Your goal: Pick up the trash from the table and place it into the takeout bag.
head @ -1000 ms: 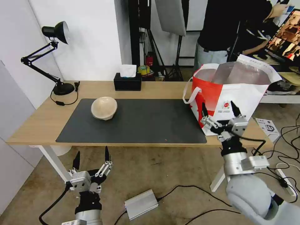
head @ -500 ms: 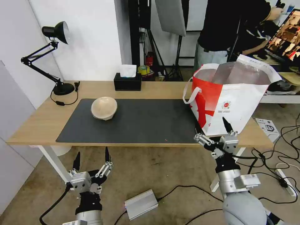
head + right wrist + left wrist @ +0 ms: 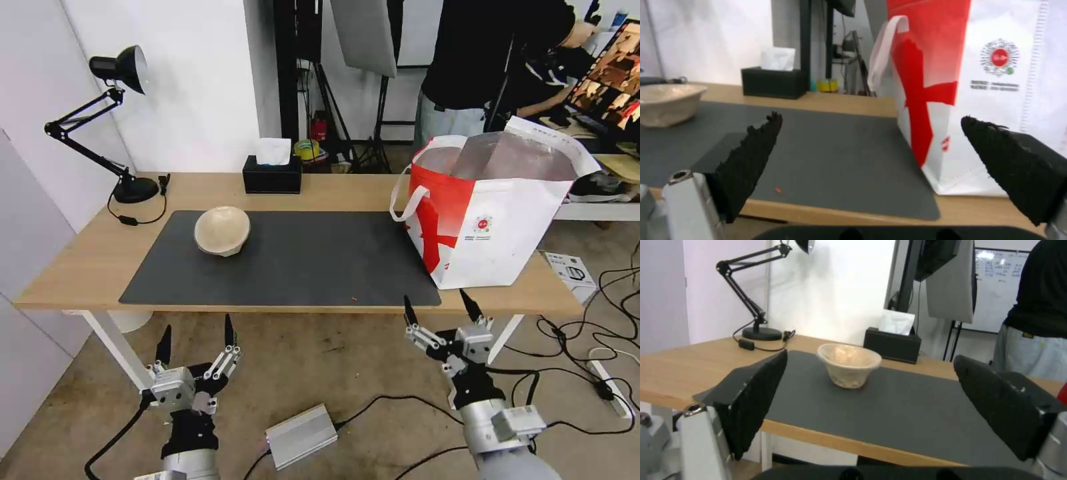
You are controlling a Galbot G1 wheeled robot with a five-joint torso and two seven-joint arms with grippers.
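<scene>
A beige paper bowl (image 3: 222, 229) (image 3: 849, 364) (image 3: 667, 103), the trash in view, sits upright on the left part of the dark mat (image 3: 287, 260). The takeout bag (image 3: 497, 213) (image 3: 991, 76) stands open at the table's (image 3: 80, 260) right end, white with red sides and foil lining. My left gripper (image 3: 195, 333) hangs open below the front edge, left of centre. Below the same edge, in front of the bag, my right gripper (image 3: 439, 305) is open and empty.
A black tissue box (image 3: 271, 175) stands at the back edge of the table and a black desk lamp (image 3: 127, 187) at the back left. Cables and a silver box (image 3: 301, 435) lie on the floor. A person stands behind the bag.
My right gripper has dropped from in front of the bag's lower face to below the table's front edge, drawing back toward me and slightly left. The left arm has not moved.
</scene>
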